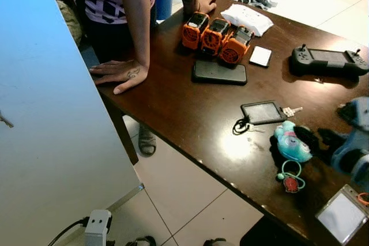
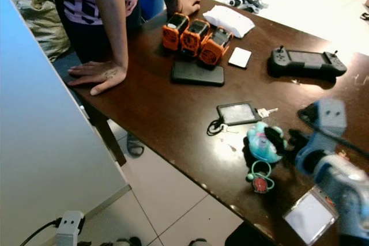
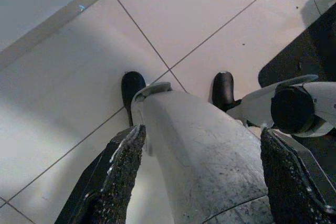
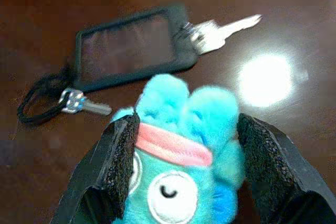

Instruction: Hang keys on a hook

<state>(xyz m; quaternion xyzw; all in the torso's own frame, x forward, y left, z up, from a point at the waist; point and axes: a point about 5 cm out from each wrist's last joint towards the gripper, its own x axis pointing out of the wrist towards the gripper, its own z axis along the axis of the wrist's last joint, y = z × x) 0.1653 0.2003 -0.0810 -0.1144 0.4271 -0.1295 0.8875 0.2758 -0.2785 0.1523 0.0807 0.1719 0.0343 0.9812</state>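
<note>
Two keys lie on the dark wooden counter, each fastened to an end of a black card holder: a silver key at one corner, and a smaller key on a black cord loop at the other. Just beside the holder, toward the robot, sits a turquoise plush keychain with a pink band, and a green ring with a small red charm trails from it toward the counter's near edge. The right tool is spread open with a black finger on either side of the plush toy, though whether the pads touch it cannot be told. The left tool hangs idle over the tiled floor, its fingers apart with nothing gripped, looking down the robot's own leg. Farther back on the counter are three orange devices in a row, a black phone lying flat, a small white card, a white pouch and a black handheld controller. A clear badge holder lies at the near right corner. A person leans on the far side, one hand flat on the counter's corner.
</note>
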